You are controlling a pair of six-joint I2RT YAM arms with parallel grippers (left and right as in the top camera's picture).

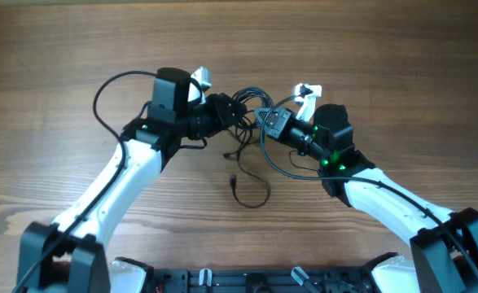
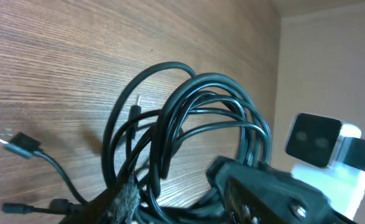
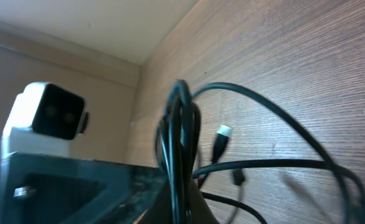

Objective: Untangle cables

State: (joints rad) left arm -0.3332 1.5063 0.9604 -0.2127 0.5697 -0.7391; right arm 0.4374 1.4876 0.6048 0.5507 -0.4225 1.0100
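Observation:
The cables [image 1: 247, 106] are a tangle of thin black cords in the middle of the wooden table, bunched between my two grippers. My left gripper [image 1: 221, 111] is part open on the left side of the bunch. My right gripper [image 1: 268, 120] is shut on the right side. In the left wrist view the cables [image 2: 194, 118] rise in several loops from my worn finger [image 2: 132, 202], with the right gripper [image 2: 269, 190] close beside. In the right wrist view a bundle of cables [image 3: 179, 137] stands upright out of my jaws [image 3: 185, 208].
A loose cable end [image 1: 251, 191] trails in a curl toward the front of the table. A plug [image 2: 23, 146] lies on the wood at the left. Another plug [image 3: 222, 134] hangs by the bundle. Thicker arm wires [image 1: 108, 89] loop behind the left arm.

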